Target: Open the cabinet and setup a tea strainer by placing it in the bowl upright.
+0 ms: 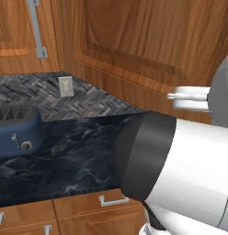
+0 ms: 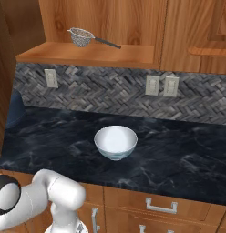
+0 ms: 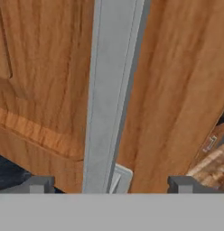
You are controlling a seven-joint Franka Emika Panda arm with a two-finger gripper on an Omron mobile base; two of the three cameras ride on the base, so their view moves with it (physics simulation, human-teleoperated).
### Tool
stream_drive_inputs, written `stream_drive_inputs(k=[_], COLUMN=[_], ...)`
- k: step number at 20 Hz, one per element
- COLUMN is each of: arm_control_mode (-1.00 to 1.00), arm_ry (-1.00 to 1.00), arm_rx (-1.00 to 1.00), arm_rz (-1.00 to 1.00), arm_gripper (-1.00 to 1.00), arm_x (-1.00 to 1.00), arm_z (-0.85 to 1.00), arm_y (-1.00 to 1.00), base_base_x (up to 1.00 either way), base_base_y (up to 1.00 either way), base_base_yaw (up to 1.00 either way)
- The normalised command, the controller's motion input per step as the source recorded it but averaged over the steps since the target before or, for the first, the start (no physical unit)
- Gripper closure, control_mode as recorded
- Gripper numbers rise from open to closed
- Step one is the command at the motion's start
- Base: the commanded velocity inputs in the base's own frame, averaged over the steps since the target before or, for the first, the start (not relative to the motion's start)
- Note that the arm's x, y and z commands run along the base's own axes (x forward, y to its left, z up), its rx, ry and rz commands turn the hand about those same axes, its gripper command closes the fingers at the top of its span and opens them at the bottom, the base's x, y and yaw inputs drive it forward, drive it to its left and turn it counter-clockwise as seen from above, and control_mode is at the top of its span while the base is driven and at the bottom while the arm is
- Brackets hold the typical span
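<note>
- Cabinet [image 2: 105,27] swung open, tea strainer [image 2: 81,37] sitting on the wood shelf [image 2: 87,54] at about 11 o'clock in the right base view, handle [image 2: 107,43] poking toward 3 o'clock.
- Bowl [image 2: 115,142] parked on the dark marble counter [image 2: 178,159], pretty much dead centre, well below the strainer and apart from it.
- Gripper [image 3: 109,187] right up against the door's grey bar handle [image 3: 111,90], jaws spread wide either side of it, not pinching anything.
- Blue toaster [image 1: 17,131] at 9 o'clock in the left base view.
</note>
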Motion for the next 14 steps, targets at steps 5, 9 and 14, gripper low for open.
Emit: stream_drive_inputs(k=[5, 9, 14], arm_control_mode=[-1.0, -1.0, -1.0], arm_ry=[0.0, 0.0, 0.02], arm_rx=[0.16, 0.09, 0.12], arm_rz=[0.19, 0.06, 0.01], arm_gripper=[-1.0, -1.0, -1.0], arm_x=[-0.06, -0.65, -0.7], arm_z=[0.0, 0.27, 0.43], arm_y=[0.31, 0.05, 0.0], base_base_x=[0.0, 0.0, 0.0], base_base_y=[0.0, 0.0, 0.0], base_base_yaw=[0.0, 0.0, 0.0])
